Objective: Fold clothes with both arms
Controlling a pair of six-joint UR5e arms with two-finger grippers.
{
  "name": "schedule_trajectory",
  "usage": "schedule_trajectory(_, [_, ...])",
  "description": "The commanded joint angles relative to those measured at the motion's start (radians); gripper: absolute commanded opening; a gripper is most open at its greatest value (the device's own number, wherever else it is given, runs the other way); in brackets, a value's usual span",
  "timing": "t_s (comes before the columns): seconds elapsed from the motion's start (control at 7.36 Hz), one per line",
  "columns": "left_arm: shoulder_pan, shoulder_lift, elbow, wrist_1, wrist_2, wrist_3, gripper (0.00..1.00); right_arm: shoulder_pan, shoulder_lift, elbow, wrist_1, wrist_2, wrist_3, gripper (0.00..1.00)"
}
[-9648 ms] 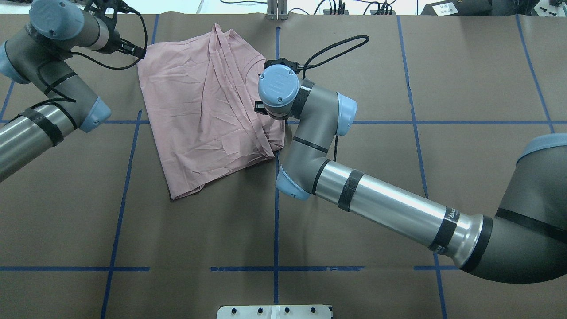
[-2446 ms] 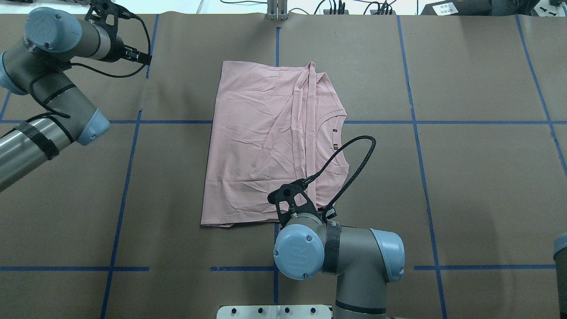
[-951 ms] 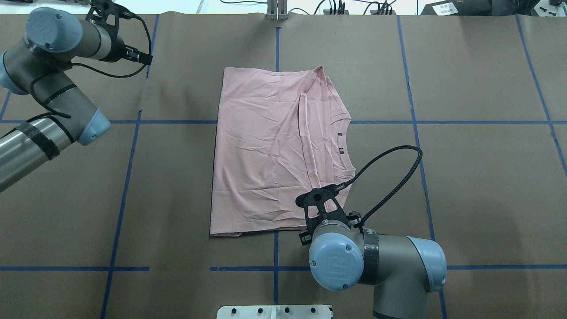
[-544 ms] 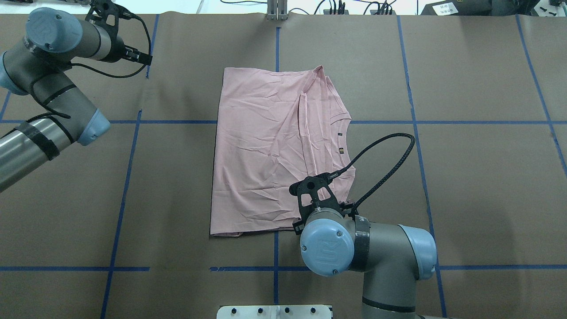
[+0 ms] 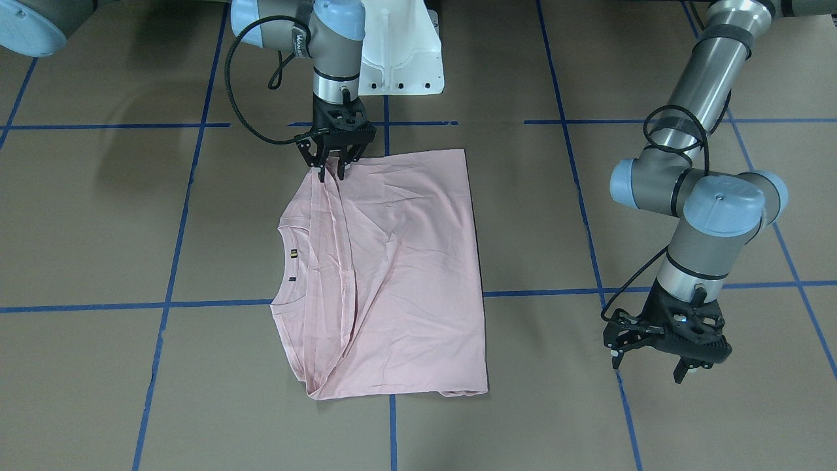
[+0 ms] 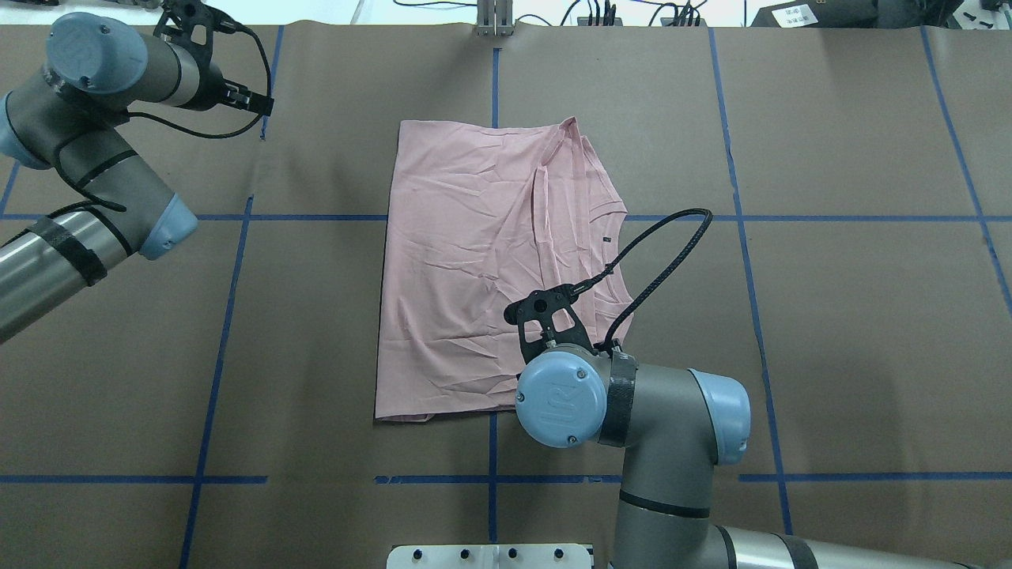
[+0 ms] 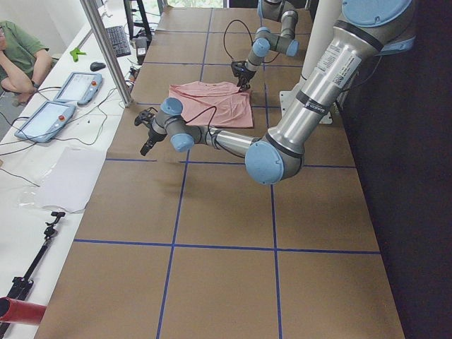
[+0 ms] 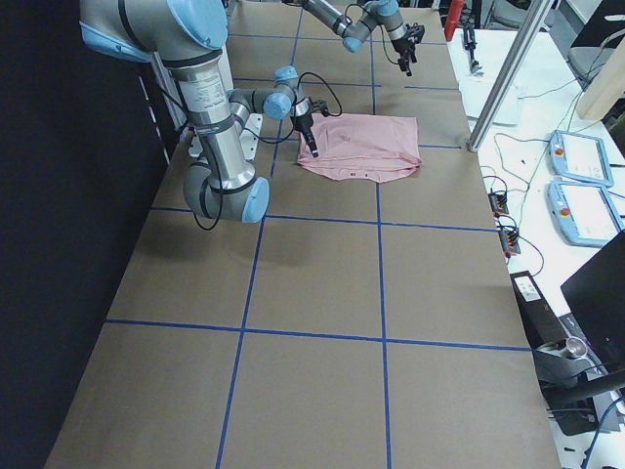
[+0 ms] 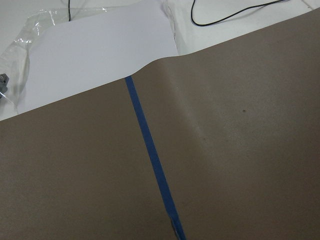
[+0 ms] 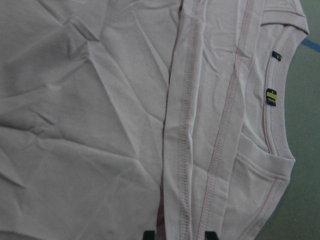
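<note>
The pale pink T-shirt [image 5: 405, 275] [image 6: 466, 261] lies flat mid-table, plain side up. Its sleeves are folded in and its round collar [image 5: 288, 261] is on the robot's right side. My right gripper [image 5: 331, 171] points down over the shirt's near right corner. It is partly open and closing, and in the right wrist view a folded hem strip [image 10: 186, 150] runs between its fingertips. I cannot tell whether it touches the cloth. My left gripper [image 5: 649, 367] hangs open and empty over bare table, well to the left of the shirt [image 7: 212, 106].
The white pedestal base [image 5: 402, 59] stands at the near table edge. Blue tape lines [image 6: 229, 316] grid the brown table cover. A black cable loop [image 6: 672, 237] arches over the collar. White paper [image 9: 95, 45] lies past the far edge. A person [image 7: 18, 53] sits by tablets.
Over several seconds the shirt was dragged from the far left to mid-table and squared up. In the last second the right gripper shifted left and slightly forward over the corner. The left arm held still.
</note>
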Motion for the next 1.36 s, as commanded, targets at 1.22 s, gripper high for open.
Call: schedule_trajectory(1.22, [0.002, 0.006, -0.003, 0.000, 0.000, 0.000, 1.00, 0.020, 0.014, -0.021, 0.003, 0.018, -0.039, 0.00])
